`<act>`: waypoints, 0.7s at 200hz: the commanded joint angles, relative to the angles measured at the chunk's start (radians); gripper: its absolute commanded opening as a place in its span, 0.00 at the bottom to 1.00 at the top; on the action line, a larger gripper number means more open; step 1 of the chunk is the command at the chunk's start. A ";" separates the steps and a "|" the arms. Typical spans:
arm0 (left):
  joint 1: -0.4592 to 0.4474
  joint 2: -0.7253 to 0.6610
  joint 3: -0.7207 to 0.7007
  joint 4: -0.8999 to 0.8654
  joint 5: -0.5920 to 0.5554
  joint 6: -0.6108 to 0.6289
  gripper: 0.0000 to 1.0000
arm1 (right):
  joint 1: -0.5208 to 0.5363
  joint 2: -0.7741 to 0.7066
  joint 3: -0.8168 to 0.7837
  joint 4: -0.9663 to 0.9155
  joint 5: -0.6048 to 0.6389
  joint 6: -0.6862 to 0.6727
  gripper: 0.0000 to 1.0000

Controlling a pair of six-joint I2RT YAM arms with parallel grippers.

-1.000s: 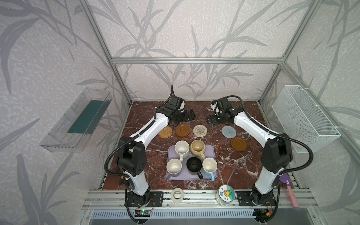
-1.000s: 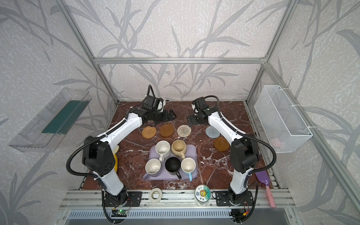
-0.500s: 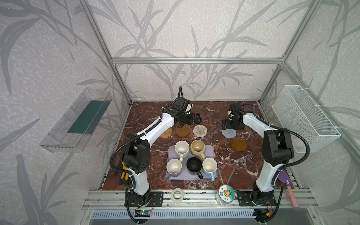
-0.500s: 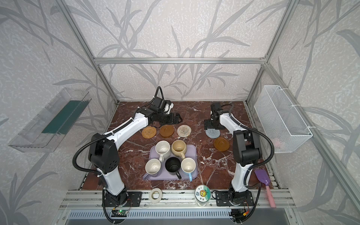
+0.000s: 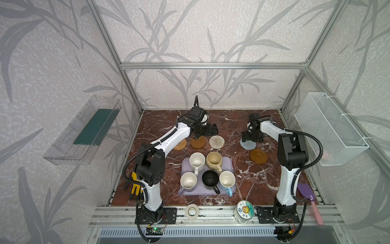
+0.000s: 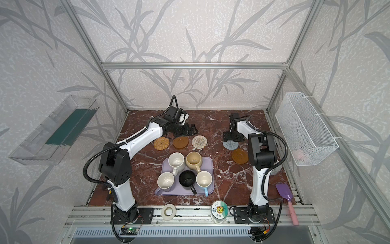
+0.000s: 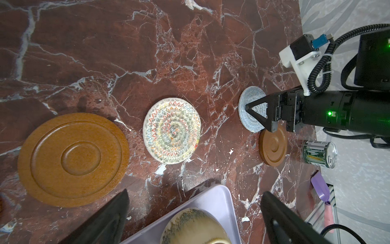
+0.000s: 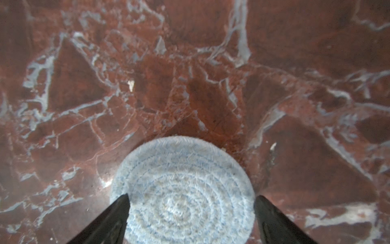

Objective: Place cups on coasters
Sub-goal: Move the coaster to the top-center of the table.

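Five cups stand on the lavender tray [image 5: 229, 163]: white [image 5: 197, 161], beige [image 5: 214, 161], lavender [image 5: 188, 181], black [image 5: 210, 179] and light blue [image 5: 227, 180]. Behind the tray lie the coasters: tan rattan [image 5: 180, 144], brown wooden [image 5: 198, 142], cream woven [image 5: 216, 142], grey-blue [image 5: 248, 144] and a second brown wooden one [image 5: 258, 156]. My left gripper [image 5: 207, 130] hangs open behind the first brown coaster. In its wrist view the beige cup [image 7: 194, 228] shows between the fingers. My right gripper [image 8: 191, 202] is open, low over the grey-blue coaster [image 8: 183, 190], a finger at either edge.
A white tape roll [image 5: 192, 211] and a clear jar [image 5: 244, 210] stand on the front rail. A tin can [image 7: 318, 154] and a purple spatula [image 5: 307, 193] lie at the right. A wire basket [image 5: 329, 128] hangs on the right wall, a clear bin [image 5: 84, 131] on the left wall.
My right gripper has swung right and come down over the grey-blue coaster, its jaws narrowing slightly. My left gripper has shifted a little right, towards the coasters. Cups and coasters have not moved.
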 commanded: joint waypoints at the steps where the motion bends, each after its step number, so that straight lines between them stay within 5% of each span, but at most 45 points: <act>1: -0.005 0.020 0.015 0.009 0.006 -0.014 0.99 | -0.005 0.038 0.054 -0.064 0.001 -0.024 0.90; 83: -0.004 0.014 -0.004 0.011 0.004 -0.020 0.99 | -0.006 0.035 0.030 -0.098 0.083 -0.017 0.97; 140: -0.005 0.007 -0.010 0.018 0.000 -0.023 0.99 | 0.002 0.041 0.023 -0.101 0.010 0.000 0.98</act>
